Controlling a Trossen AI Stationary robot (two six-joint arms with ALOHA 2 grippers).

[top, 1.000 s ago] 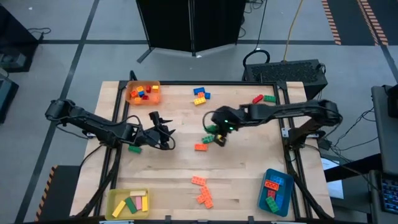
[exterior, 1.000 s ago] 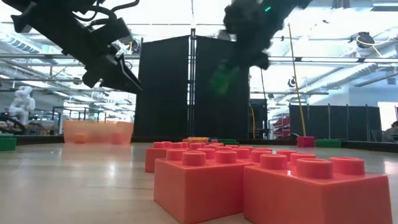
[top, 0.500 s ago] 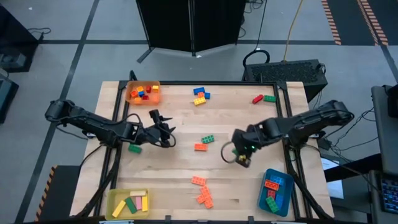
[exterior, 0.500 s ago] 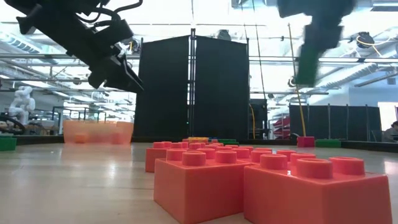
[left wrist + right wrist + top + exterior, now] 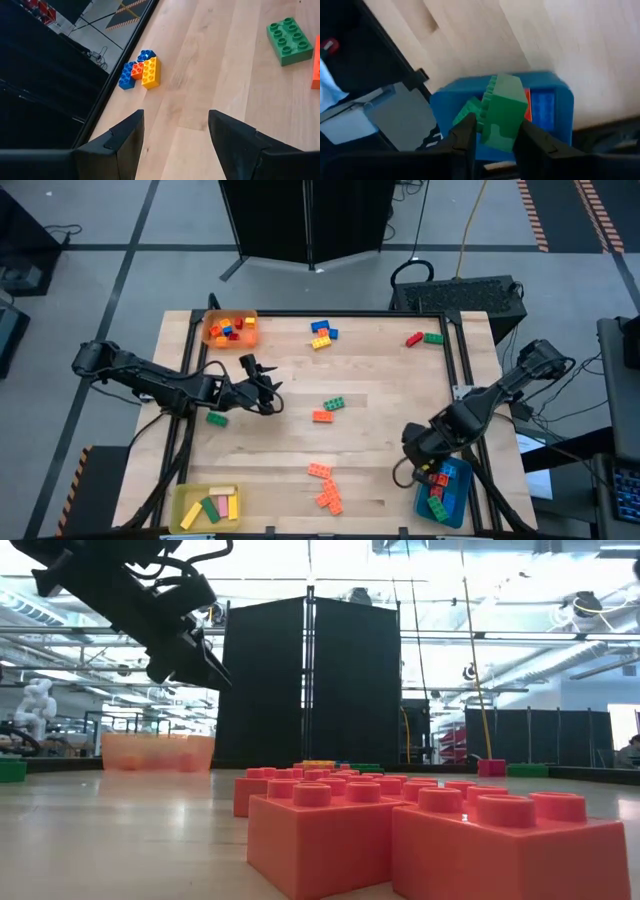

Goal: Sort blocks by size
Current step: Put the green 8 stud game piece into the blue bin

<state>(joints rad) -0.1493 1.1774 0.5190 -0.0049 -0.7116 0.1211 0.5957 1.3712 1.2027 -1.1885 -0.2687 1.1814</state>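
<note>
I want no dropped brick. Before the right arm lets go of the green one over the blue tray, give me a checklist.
1. Right tool shut on green brick: ok.
2. Brick over blue tray: ok in the wrist view.
3. Room in the tray beside the red and green bricks: cannot tell.
4. Brick level: not ok, tilted.
5. Left tool open, empty, away at mid-table: ok.

The table (image 5: 390,380) is pale, smooth wood with visible grain. The blocks (image 5: 430,840) are glossy studded plastic. The blue tray (image 5: 560,107) looks like smooth plastic.
</note>
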